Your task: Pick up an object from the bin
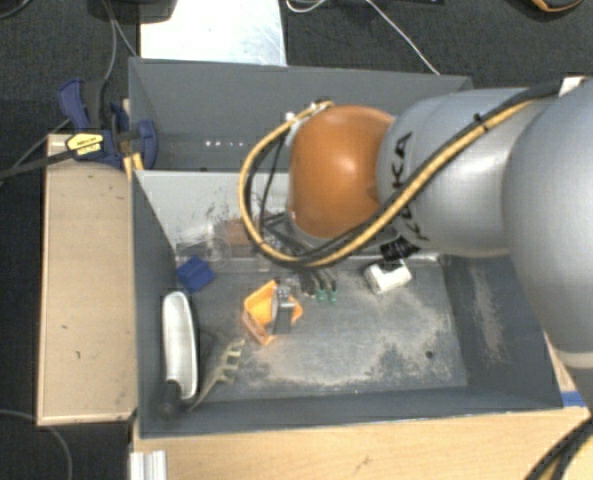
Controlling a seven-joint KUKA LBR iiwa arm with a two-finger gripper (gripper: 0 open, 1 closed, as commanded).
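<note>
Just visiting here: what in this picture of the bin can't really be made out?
All in the camera view:
1. The pincer: mostly under the arm's orange cover, so whether it grips the orange thing is unclear.
2. The bin: its right part is hidden behind the grey arm.
3. The small green bit: too small to identify.
4. The dark pronged tool by the white oval thing: lower end lost in shadow.

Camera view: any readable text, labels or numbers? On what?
"KUKA": on the grey arm link, running down its side, with the middle letters crossed by the yellow-black cable.
No lettering can be made out on the white block, orange piece, blue piece or white brush in the bin.
</note>
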